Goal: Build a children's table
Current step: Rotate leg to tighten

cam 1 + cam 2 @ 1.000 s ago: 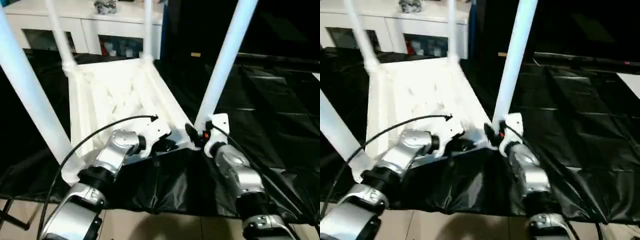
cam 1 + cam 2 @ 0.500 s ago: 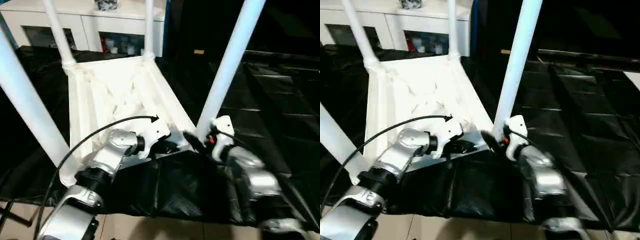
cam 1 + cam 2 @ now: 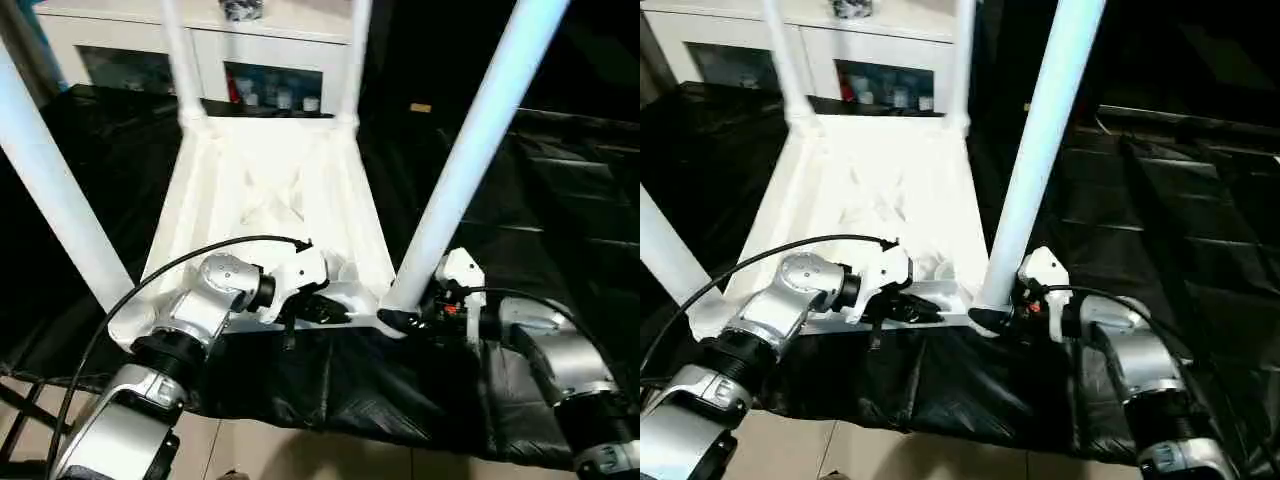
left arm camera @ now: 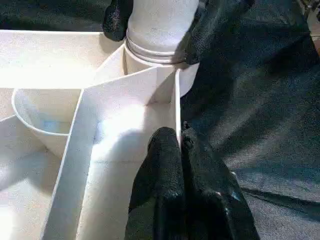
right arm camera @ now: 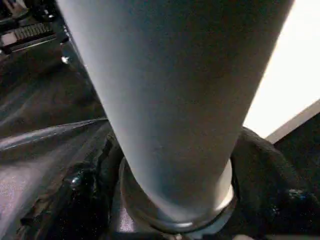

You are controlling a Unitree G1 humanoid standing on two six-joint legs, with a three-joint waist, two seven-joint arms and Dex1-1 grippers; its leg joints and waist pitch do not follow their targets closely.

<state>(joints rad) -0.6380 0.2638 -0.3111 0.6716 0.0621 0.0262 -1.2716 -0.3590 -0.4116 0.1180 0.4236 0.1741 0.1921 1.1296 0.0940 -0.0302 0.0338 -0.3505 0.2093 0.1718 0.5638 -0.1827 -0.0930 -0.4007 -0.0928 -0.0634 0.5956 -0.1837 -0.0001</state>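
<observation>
My left gripper (image 4: pixel 179 150) pinches the table top's (image 3: pixel 270 190) rim; my right gripper (image 3: pixel 400 320) clasps the leg's (image 5: pixel 170 100) collar, seen up close.

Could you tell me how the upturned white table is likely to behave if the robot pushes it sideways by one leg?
The table top is thin ribbed plastic, so probably light; on the black sheet it would likely slide rather than resist. The leg held at its collar by the right gripper is long and tapered, so a high push may flex it or tip the table.
</observation>
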